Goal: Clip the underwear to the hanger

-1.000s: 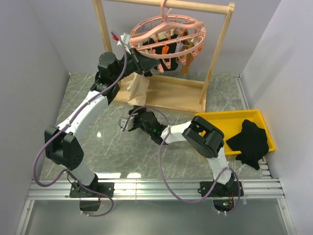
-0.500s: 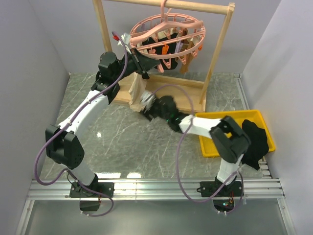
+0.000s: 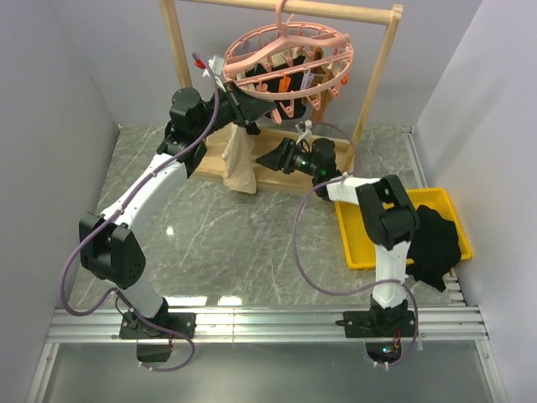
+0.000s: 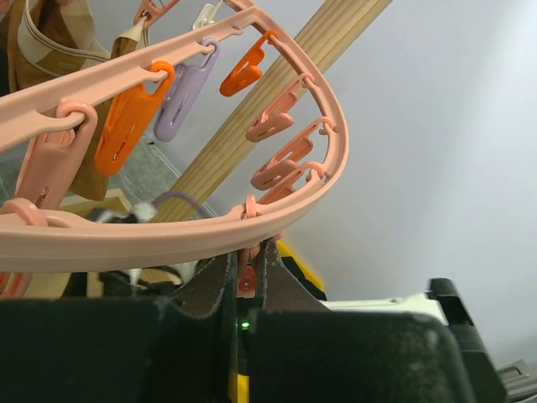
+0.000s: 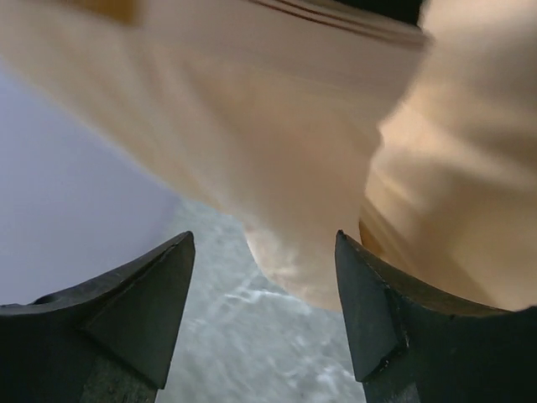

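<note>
I see the pink plastic oval ring hanger [image 3: 289, 63] hanging from the top bar of the wooden rack frame [image 3: 376, 84] at the back of the grey marble-patterned table [image 3: 210, 243]. The pale beige cloth underwear [image 3: 239, 164] hangs below the hanger's left rim, at the left gripper [image 3: 249, 123]. The right gripper [image 3: 263, 159] sits just right of it. At far right, a yellow plastic tray [image 3: 357, 243] holds a black cloth garment [image 3: 436, 239].

The pink plastic oval ring hanger [image 3: 289, 54], upper middle of the overhead view, looked smooth with a soft sheen, as did its orange plastic clip [image 4: 126, 126] and lilac plastic clip [image 4: 180, 96]. The pale beige cloth underwear [image 3: 239, 159] was matt, soft and creased. The light wooden rack frame [image 3: 179, 59] showed fine grain. The grey marbled tabletop [image 3: 218, 243] was polished and glared. The yellow plastic tray [image 3: 352, 243] at right was smooth, and the black cloth garment [image 3: 436, 248] was dull. The left gripper [image 4: 246, 260] had black, grainy, matt fingers [image 4: 201, 336].
</note>
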Motion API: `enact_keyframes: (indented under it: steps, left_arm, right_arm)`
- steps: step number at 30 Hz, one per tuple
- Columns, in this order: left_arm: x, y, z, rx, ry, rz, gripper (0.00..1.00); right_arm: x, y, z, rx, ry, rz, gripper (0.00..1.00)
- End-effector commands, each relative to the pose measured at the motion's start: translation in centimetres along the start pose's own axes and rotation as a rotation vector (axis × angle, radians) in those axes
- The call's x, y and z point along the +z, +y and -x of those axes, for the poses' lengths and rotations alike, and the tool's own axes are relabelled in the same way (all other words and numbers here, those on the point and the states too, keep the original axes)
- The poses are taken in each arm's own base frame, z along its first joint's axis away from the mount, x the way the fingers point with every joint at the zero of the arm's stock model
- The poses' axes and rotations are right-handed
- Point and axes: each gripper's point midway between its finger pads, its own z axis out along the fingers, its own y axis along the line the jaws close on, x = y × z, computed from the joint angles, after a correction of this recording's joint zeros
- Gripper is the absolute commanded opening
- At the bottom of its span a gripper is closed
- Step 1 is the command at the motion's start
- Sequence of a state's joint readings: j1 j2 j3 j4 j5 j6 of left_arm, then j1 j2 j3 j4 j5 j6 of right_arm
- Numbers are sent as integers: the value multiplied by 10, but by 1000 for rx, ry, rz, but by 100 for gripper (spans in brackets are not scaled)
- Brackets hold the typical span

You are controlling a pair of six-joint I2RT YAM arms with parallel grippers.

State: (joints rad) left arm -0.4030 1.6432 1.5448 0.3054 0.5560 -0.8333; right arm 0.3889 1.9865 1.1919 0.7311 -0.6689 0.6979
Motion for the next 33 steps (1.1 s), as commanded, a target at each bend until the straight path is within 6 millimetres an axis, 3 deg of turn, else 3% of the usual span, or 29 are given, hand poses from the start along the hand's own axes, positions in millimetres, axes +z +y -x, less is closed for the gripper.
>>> enact_keyframes:
  steps: [1,6,11,12,14,23,33]
  left_arm:
    - [2,-28,36,74,-98,-70,0]
    - [0,-32,38,82,-104,-75,0]
    - [0,-32,38,74,-102,-79,0]
    - [0,-31,38,72,-102,-77,0]
    - [1,-31,39,74,-102,-77,0]
    - [2,-27,37,61,-96,-68,0]
    - [5,-28,40,61,-96,-68,0]
  right_arm:
    - [10,26,33,263,-91,147,75]
    - [22,2,51,444,-206,181,75]
    - [34,-6,68,526,-260,242,75]
    - [39,-17,60,546,-258,251,75]
    - [46,-27,62,573,-282,245,75]
    - [54,-49,59,607,-329,232,75]
    - [77,-58,45,667,-309,266,76]
